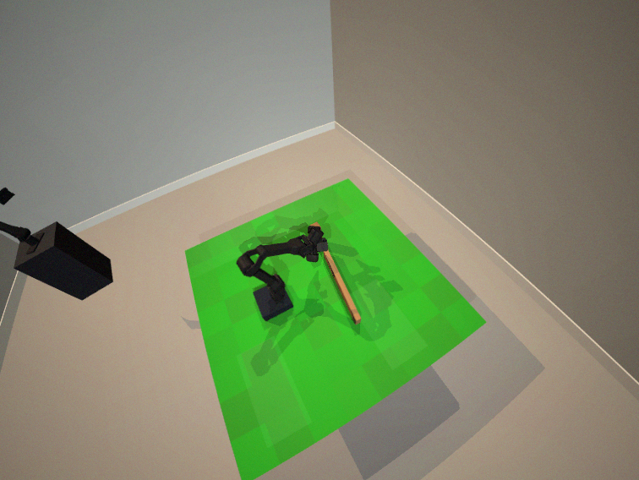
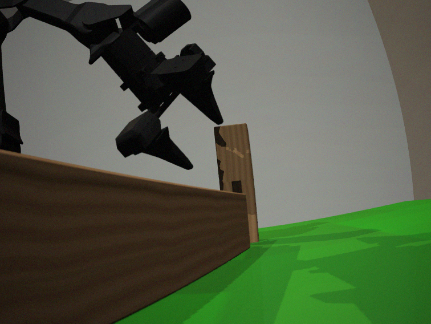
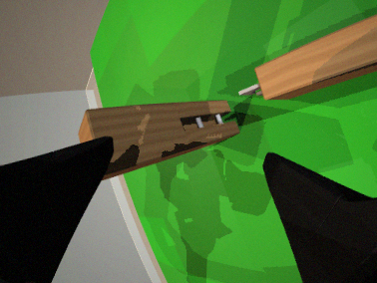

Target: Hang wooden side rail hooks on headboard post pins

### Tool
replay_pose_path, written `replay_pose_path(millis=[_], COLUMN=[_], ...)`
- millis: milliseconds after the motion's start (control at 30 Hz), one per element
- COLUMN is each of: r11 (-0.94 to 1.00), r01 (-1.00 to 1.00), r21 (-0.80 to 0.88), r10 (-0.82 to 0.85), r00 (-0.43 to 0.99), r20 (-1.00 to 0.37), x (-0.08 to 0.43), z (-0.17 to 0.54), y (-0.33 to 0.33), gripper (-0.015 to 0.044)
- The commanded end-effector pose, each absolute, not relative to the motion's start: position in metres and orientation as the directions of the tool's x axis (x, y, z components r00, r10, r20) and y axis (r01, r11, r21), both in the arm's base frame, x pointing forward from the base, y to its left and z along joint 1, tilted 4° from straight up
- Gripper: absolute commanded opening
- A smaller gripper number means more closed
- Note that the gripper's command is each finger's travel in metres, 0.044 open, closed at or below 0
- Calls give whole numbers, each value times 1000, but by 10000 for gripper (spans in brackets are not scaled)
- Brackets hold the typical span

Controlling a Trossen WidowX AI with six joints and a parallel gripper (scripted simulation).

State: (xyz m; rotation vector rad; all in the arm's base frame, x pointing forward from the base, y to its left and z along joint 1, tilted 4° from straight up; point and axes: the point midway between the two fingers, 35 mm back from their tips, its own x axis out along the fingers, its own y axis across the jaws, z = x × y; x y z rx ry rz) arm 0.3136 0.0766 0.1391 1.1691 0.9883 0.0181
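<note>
The wooden rail point(image 1: 341, 287) point(image 2: 121, 226) point(image 3: 319, 60) lies on edge along the green surface. Its hooked end faces the headboard post point(image 1: 315, 225) point(image 2: 238, 160) point(image 3: 120, 122), which stands upright. In the wrist view the steel hooks point(image 3: 248, 90) stick out of the rail's end, apart from the post across a small gap. Two pins point(image 3: 199, 123) show inside the post's slot. My gripper point(image 1: 319, 251) point(image 2: 204, 145) point(image 3: 189, 149) is open and empty, tilted downward above the rail near the post. One fingertip appears close to the post's top; contact cannot be told.
The arm's dark base point(image 1: 272, 303) stands on the green surface point(image 1: 319, 376), to the left of the rail in the top view. A large black box point(image 1: 64, 263) shows at that view's left. Walls rise behind.
</note>
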Motion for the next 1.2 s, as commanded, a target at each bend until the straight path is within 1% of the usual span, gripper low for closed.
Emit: replay_pose_path(millis=[0,200,333,433,500,1167], r11=[739,775,727,666,649,649], r01=[-53,-425,-629,-737,-757,-757], r21=[671,468,275,117,79,79], r10=[566,631,670,697,703,703], r00=[588,574,565,558,557,557], r20=[-578,-522,-481,-451,-443,-443], x=[316,315,313,312,312,312], z=[130,130,131,132,132,132], y=[68,66,65,64,64,64], gripper=[440,440,440,440,440,440])
